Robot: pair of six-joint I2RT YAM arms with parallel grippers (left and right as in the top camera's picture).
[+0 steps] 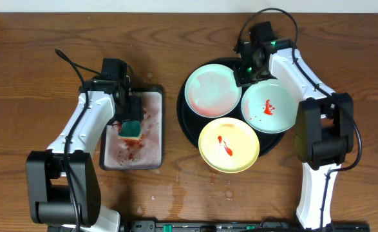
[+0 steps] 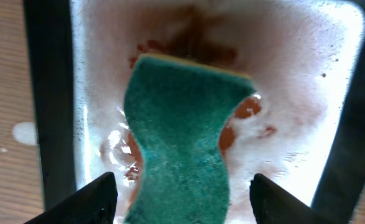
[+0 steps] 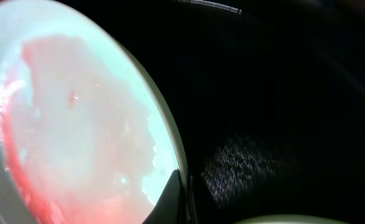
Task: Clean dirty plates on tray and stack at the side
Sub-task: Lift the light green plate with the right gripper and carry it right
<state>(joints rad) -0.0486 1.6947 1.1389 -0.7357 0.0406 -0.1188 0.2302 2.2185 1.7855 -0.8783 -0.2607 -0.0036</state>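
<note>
Left gripper (image 2: 185, 202): jaws wide, standing either side of the green sponge (image 2: 182, 143) and clear of it. The sponge lies in the foamy, red-stained small tray (image 2: 48, 93), its long axis running straight ahead between them, so closing would take it across its narrow waist.

Right gripper (image 3: 181, 199): shut, tips at the rim of the pink-smeared mint plate (image 3: 76, 124) on the black tray (image 3: 281, 93); pinch or mere touch not discernible.

Second mint plate (image 1: 269, 107) and yellow plate (image 1: 228, 145), both sauce-spotted, share that tray, well apart from the sponge and nearer the right arm.

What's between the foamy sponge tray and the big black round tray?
Nothing: only a narrow strip of bare wooden table separates the sponge tray from the black tray, seen overhead.
</note>
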